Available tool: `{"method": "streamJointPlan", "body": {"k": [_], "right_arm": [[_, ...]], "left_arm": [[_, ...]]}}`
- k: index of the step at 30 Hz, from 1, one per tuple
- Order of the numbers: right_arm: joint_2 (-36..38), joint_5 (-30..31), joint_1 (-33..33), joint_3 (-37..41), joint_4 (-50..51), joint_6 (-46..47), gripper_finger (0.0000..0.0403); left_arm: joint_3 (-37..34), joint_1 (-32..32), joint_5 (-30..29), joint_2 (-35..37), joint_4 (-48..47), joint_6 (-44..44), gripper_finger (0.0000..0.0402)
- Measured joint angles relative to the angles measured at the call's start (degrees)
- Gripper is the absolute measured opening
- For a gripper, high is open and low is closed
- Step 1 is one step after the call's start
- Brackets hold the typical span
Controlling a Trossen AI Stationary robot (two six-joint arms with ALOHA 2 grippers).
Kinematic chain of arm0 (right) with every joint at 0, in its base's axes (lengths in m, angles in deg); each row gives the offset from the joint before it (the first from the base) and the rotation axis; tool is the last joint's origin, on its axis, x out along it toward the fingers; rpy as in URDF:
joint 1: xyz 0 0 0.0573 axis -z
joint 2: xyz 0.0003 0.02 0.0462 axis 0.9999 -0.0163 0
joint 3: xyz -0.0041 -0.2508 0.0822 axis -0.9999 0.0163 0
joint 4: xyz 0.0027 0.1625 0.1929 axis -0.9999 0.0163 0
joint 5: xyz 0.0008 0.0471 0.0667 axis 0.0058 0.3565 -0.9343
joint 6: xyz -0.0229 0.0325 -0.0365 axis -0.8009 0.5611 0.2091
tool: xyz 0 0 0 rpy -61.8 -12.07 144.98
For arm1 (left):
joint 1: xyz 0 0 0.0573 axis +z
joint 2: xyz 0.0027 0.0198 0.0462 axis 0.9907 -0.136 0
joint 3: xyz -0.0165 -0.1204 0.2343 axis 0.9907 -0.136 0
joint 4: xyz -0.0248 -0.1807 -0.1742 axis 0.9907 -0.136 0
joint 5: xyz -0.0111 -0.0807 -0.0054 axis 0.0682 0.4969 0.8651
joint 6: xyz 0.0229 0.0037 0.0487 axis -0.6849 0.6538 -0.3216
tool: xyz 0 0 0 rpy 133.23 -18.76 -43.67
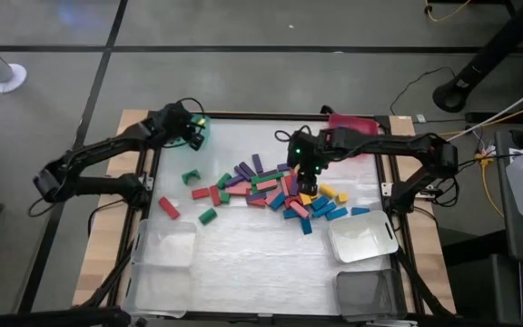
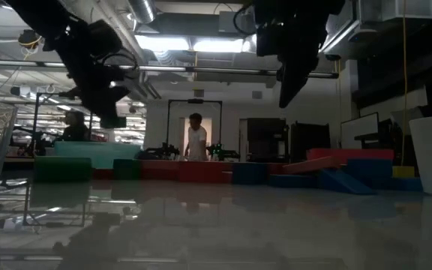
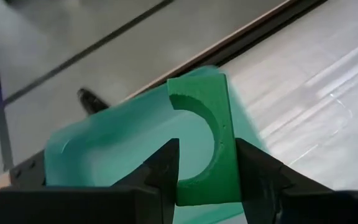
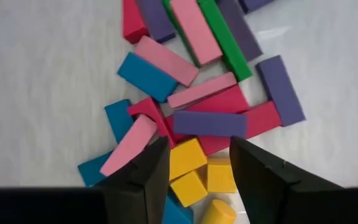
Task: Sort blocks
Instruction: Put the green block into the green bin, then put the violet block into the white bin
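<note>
— From above first: what surface, what room?
— Pale, glossy table point(image 1: 243, 245) in a wooden frame, grey floor all round. Main heap of blocks point(image 1: 284, 193) right of centre, too tangled to count. Apart on the left: four strays, namely two red, one green bar, one green arch. Three clear bins point(image 1: 363, 238) at the near corners (a darker one nearer still), a red bin point(image 1: 352, 123) at the far edge. Open sheet between strays and near bins.
— And the arms?
— Left gripper point(image 1: 195, 134) at the far left corner, over a green bin there. Right gripper point(image 1: 306, 177) above the heap.
— Table level?
— Shiny top, a workshop behind, one person standing far back. Blocks in a low row along the far side; both arms dark overhead.
— Left wrist?
— Left fingers point(image 3: 163, 171) closed on a green arch block point(image 3: 207, 140), half-round notch showing, held above the green bin point(image 3: 104, 152) near the table's edge.
— Right wrist?
— Right fingers point(image 4: 143, 171) parted moderately, holding nothing, over three yellow cubes point(image 4: 188, 158) and one yellow cylinder (pink, blue, purple, red bars packed close around).
</note>
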Motion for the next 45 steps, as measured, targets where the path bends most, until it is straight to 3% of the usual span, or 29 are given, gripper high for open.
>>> {"method": "streamJointPlan", "body": {"k": [5,11,15,24,35,45], "right_arm": [[0.00,3.57,-1.90,0.00,0.02,7.29,0.0168],[0.00,6.94,-1.88,0.00,0.02,26.60,0.0168],[0.00,10.40,-1.86,0.00,0.04,34.47,0.0168],[-4.20,10.70,-1.88,-0.02,0.57,45.02,0.0168],[-12.91,10.53,-0.65,0.02,0.09,52.89,0.0168],[-16.59,8.88,-0.37,0.04,-0.94,59.85,0.0168]], "left_arm": [[-1.20,3.55,0.17,-0.61,0.12,0.15,0.0119],[-2.85,5.31,-0.07,-0.65,1.51,2.09,0.0127],[-2.89,5.39,-0.16,-0.65,2.05,4.04,0.0152],[-2.89,5.37,-0.27,-0.65,2.64,9.76,0.0198],[-2.89,5.37,-0.17,-0.63,2.59,9.81,0.0197],[-2.89,5.37,-0.09,-0.63,2.55,9.73,0.0196]]}}
